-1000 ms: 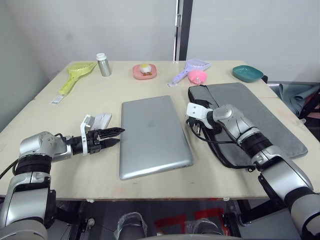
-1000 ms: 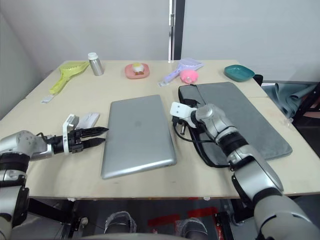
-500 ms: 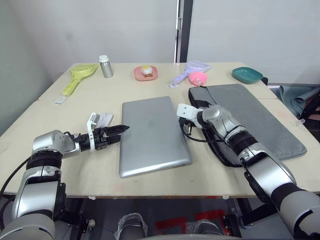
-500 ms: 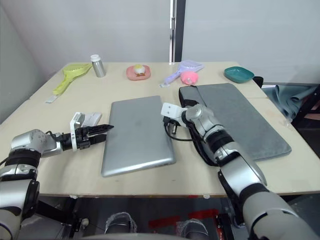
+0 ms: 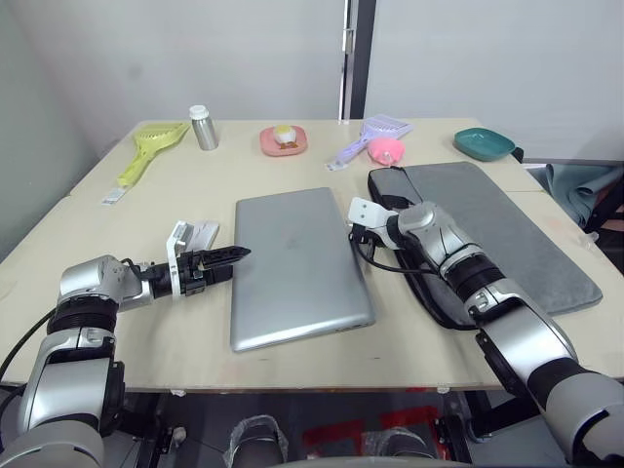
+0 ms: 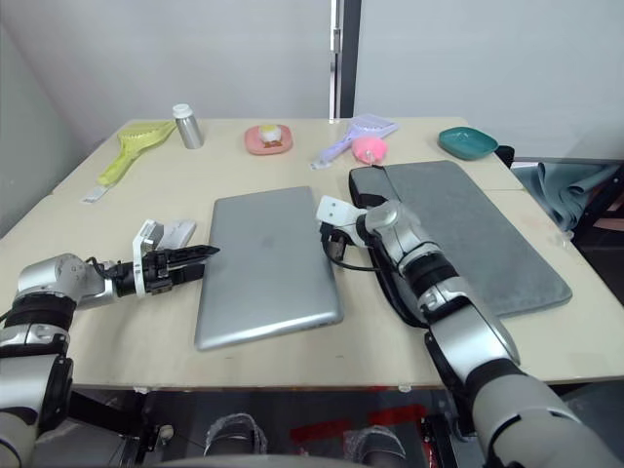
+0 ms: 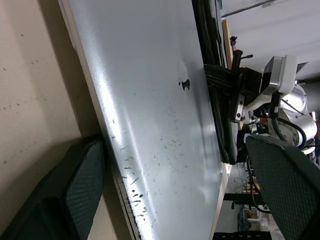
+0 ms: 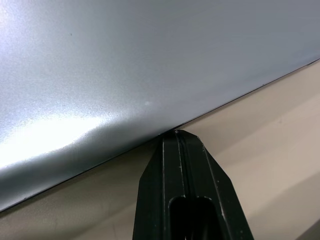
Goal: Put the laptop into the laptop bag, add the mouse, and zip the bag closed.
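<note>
Laptop (image 5: 297,263) flat on tabletop (image 5: 195,185). Left gripper (image 5: 226,261) jaws parted at its left edge; right gripper (image 5: 357,230) jaws closed, tips touching right edge beside laptop bag (image 5: 507,234).

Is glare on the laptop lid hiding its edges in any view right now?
Left wrist view: a bright streak runs down the laptop, edge and logo still readable. Right wrist view: a broad glare patch on the lid, yet the edge at the right gripper stays crisp. Head views: even light, no glare.

A lab-like test room: a bare plywood table (image 5: 292,366) against plain grey walls (image 5: 146,49), with unrelated props along the table's far edge: yellow scoop (image 5: 151,148), metal bottle (image 5: 203,127), pink dish (image 5: 283,140), teal bowl (image 5: 484,143)
</note>
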